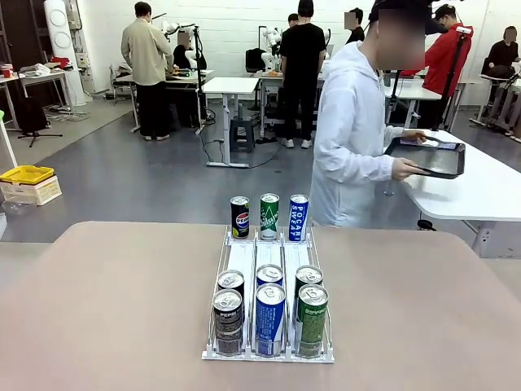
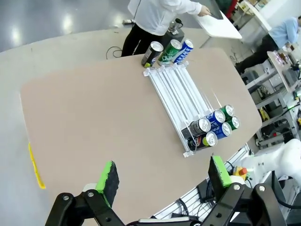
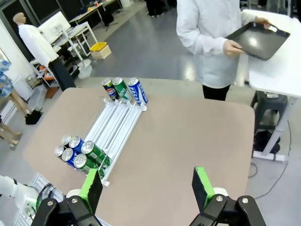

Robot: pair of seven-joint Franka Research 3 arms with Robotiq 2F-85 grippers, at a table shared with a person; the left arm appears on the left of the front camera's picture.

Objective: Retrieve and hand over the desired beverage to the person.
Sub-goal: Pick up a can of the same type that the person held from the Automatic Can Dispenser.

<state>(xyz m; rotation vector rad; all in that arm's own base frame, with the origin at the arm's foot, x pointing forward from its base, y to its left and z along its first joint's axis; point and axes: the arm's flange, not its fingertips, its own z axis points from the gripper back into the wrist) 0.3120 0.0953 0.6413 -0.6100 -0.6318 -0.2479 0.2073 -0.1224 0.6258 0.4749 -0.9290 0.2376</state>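
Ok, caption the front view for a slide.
Three-lane rack: six cans at the near end, three at the far; the person beyond holds a black tray.

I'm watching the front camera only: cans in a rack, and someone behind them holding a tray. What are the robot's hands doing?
Observer: The left gripper hangs above the near side of the table, jaws open, holding nothing.
Operator: And the other one?
Observer: The right gripper is open and empty too, high over the table.
Operator: Is either about to grab something?
Observer: It doesn't look so. In both wrist views the rack of cans lies well clear of the fingers.
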